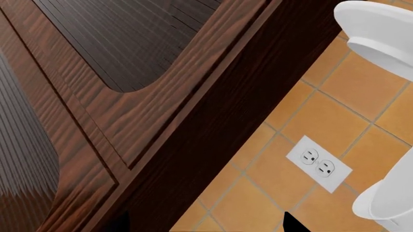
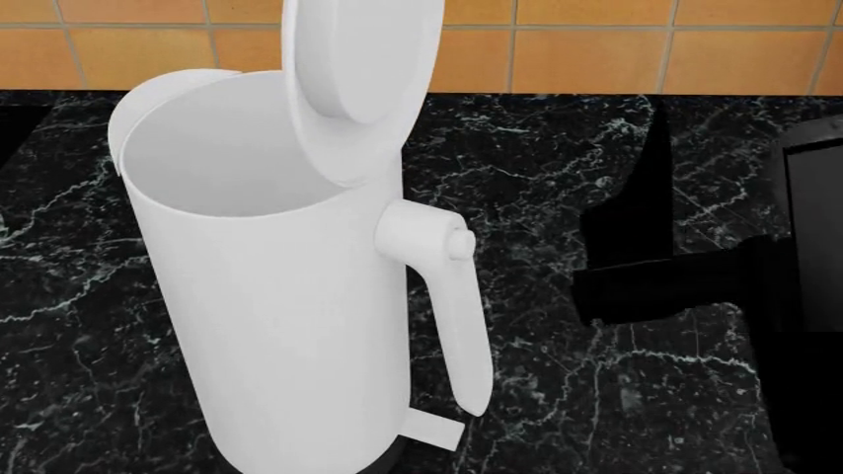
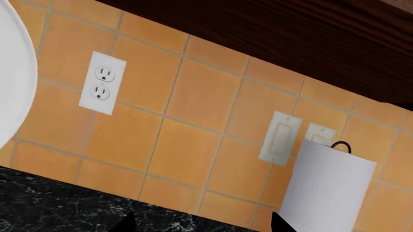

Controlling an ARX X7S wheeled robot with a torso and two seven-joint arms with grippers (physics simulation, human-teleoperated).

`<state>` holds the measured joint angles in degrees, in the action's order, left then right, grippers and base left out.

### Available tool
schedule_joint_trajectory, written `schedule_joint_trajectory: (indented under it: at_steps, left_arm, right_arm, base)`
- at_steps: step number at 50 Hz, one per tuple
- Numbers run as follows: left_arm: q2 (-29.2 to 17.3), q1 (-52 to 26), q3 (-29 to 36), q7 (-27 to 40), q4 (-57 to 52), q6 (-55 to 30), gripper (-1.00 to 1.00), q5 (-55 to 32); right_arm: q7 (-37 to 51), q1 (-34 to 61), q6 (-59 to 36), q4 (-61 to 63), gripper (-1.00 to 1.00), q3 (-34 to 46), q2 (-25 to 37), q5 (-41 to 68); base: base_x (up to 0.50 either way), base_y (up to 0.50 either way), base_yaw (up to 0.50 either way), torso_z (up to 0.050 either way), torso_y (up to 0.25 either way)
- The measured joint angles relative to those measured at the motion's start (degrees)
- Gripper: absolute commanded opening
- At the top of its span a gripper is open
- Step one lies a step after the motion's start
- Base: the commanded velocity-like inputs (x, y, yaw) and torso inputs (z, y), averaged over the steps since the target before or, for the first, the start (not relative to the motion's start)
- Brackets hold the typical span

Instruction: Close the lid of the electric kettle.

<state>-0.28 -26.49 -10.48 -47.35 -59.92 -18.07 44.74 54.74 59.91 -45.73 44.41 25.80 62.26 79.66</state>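
The electric kettle [image 2: 283, 326] stands on the black marble counter, close in the head view, with its slim handle and round knob [image 2: 441, 242] and a small tab [image 2: 429, 431] low down. Its lid [image 2: 362, 69] stands upright and open above the mouth. Only my right gripper shows in the head view. My left gripper [image 1: 206, 228] is open and empty; only its dark fingertips [image 1: 293, 224] show, with the lid [image 1: 377, 34] and the kettle's body [image 1: 387, 203] off to one side. My right gripper [image 3: 203, 226] is open and empty, with the lid's edge [image 3: 13, 72] at the frame's side.
An orange tiled backsplash [image 2: 593, 49] runs behind the counter, with an outlet [image 3: 102, 82] and switches [image 3: 281, 137]. A white cylinder with a black loop handle on top stands by the wall. A dark wood cabinet [image 1: 129, 96] hangs above. My black right gripper fills the head view's right edge.
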Motion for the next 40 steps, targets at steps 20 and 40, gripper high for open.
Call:
schedule_joint_trajectory:
  at_steps: [20, 40]
  left_arm:
    - [-1.16, 1.65, 1.73, 3.81, 0.45, -0.86, 1.00, 0.14]
    - [-0.07, 3.22, -2.05, 4.01, 0.03, 1.12, 1.00, -1.50]
  right_arm:
    - [-11.31, 14.36, -6.99, -12.14, 1.00, 6.17, -11.52, -5.51]
    - [-21.42, 19.09, -6.93, -19.71, 1.00, 12.38, -19.46, -12.37]
  base:
    - [0.00, 0.00, 0.00, 0.000, 0.000]
    - [0.00, 0.00, 0.00, 0.000, 0.000]
